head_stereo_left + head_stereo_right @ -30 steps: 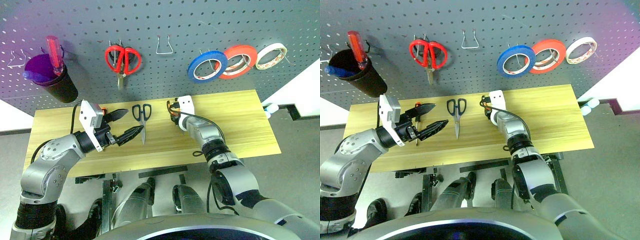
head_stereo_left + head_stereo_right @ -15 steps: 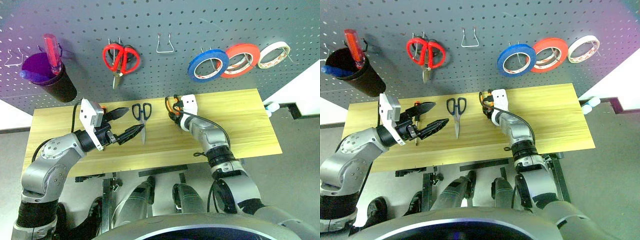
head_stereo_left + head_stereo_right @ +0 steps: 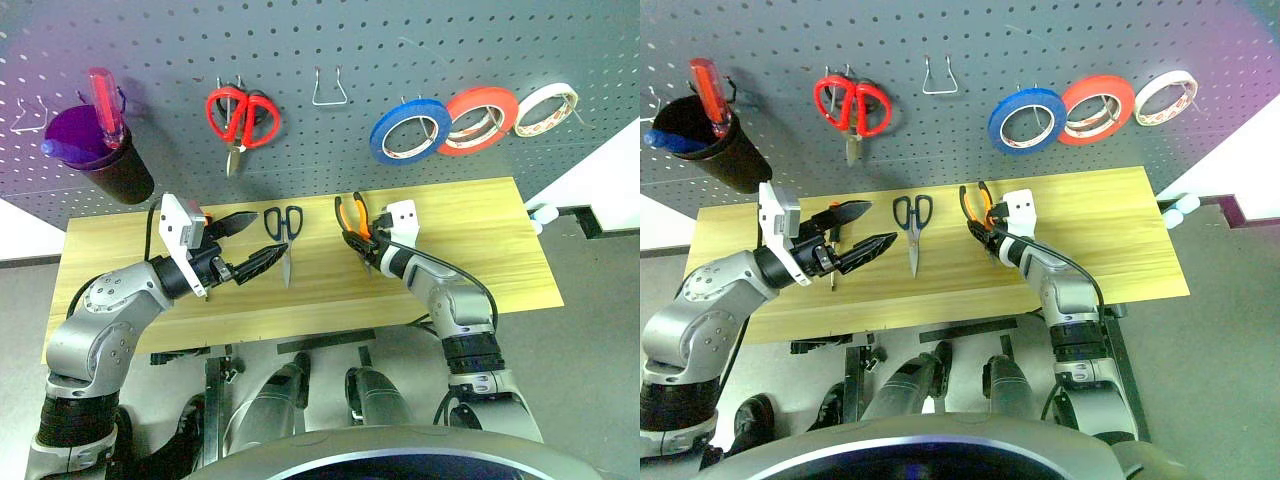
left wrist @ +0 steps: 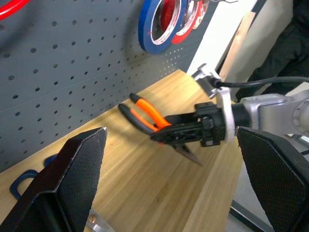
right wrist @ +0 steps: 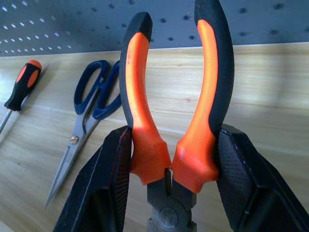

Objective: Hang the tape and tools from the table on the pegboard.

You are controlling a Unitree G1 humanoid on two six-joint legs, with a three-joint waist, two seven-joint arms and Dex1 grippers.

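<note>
Pegboard, far left: a dark cup hangs there with a red-handled screwdriver standing in it. Further along hang red-handled scissors, then a bare wire hook.

Table, left part: the left gripper hovers over the wood, fingers spread wide, nothing between them. Just behind it, near the table's back edge, lies the small screwdriver with red-and-black handle, mostly hidden by the gripper in the head views. Just right of the gripper lie the dark-handled scissors, flat on the wood, handles toward the back edge, blades pointing at the front edge.

Table, middle: the right gripper is closed on the pliers, fingers pressing both sides at the base of the orange-and-black handles. The handles point toward the pegboard, and the nose points down at the wood. Whether the nose touches the table, cannot tell.

Pegboard, right: the blue tape hangs on a hook, overlapped by a red-orange roll, then a cream-white roll. Table's right end bare.
</note>
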